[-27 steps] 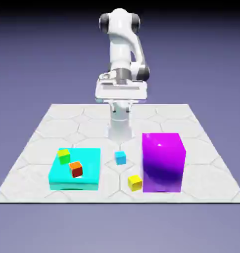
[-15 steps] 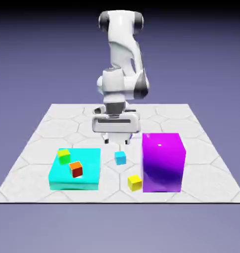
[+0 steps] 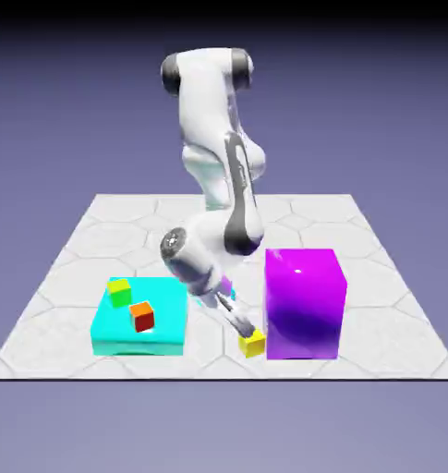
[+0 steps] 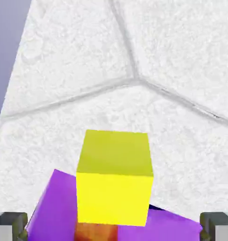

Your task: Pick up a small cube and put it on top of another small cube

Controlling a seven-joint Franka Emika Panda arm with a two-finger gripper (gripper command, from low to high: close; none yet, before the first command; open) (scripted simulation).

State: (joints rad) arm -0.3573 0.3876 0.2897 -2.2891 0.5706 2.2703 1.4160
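Observation:
The small yellow cube [image 3: 253, 345] lies on the table near the front edge, just left of the big purple block [image 3: 306, 303]. My gripper [image 3: 245, 329] has come down tilted over it, fingers right above and behind its top. In the hand view the yellow cube [image 4: 114, 176] fills the lower middle. Both grey fingertips [image 4: 10, 227] sit far apart at the bottom corners, clear of the cube's sides, so the gripper [image 4: 114, 229] is open and holds nothing. Purple [image 4: 54, 212] shows behind the cube's base.
A flat cyan slab [image 3: 167, 319] lies at the exterior view's left, carrying a small green cube [image 3: 120, 292] and a small red-orange cube [image 3: 142, 316]. The lowered arm [image 3: 201, 254] covers the table between the slab and the purple block.
The arm has swung down from high at the back toward the front, bringing the hand onto the yellow cube. It now hides the small cyan cube seen earlier. No cube has moved.

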